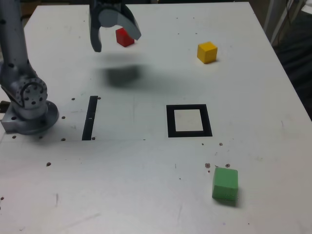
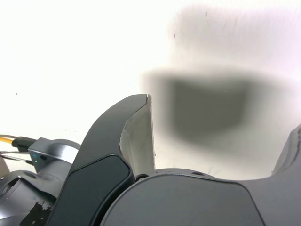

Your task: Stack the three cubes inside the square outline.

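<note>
White tabletop (image 1: 122,195), scuffed and dotted with small dark spots. Dark material (image 1: 292,63) past its edge at the exterior view's right (can't tell what).

Spreads the 2 curved grey jaws of the gripper (image 2: 224,112) wide apart over a bright white surface (image 2: 70,56). Shows 1 dark, soft-edged shadow (image 2: 207,108) there — visible between the jaws. Includes small dark specks (image 2: 174,36), plus metallic grey machinery (image 2: 51,160) beside 1 jaw — near a yellow-and-black cable (image 2: 21,143).
</note>
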Controlling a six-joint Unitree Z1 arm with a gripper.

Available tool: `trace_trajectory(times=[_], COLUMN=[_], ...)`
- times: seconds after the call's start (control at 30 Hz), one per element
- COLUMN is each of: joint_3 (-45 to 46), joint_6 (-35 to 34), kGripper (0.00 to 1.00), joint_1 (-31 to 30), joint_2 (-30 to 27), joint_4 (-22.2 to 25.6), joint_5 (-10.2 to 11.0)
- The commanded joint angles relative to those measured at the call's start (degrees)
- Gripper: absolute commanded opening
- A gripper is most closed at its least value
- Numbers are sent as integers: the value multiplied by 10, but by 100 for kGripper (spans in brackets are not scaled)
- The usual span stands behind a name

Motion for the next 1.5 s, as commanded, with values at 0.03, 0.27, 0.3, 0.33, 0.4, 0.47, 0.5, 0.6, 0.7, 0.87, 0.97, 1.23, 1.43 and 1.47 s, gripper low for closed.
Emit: trace_trajectory(times=[0.03,0.27,0.3,0.33,0.4,0.47,0.5,0.6,0.7,0.87,0.97,1.23,1.43,1.47], joint_3=[-13,-57,-65,-74,-92,-110,-120,-151,-181,-211,-228,-253,-265,-266], joint_6=[3,19,22,26,32,39,43,51,57,61,60,-23,-62,-64], kGripper=[99,99,99,99,99,99,99,99,99,99,99,99,99,99], joint_1=[14,57,63,69,82,95,102,119,131,145,149,150,151,151], joint_2=[9,46,53,61,76,91,98,117,139,161,171,181,189,191], joint_4=[0,6,8,9,13,16,19,29,41,53,60,77,93,93], joint_5=[1,1,1,1,1,1,1,2,2,1,-3,-24,-28,-28])
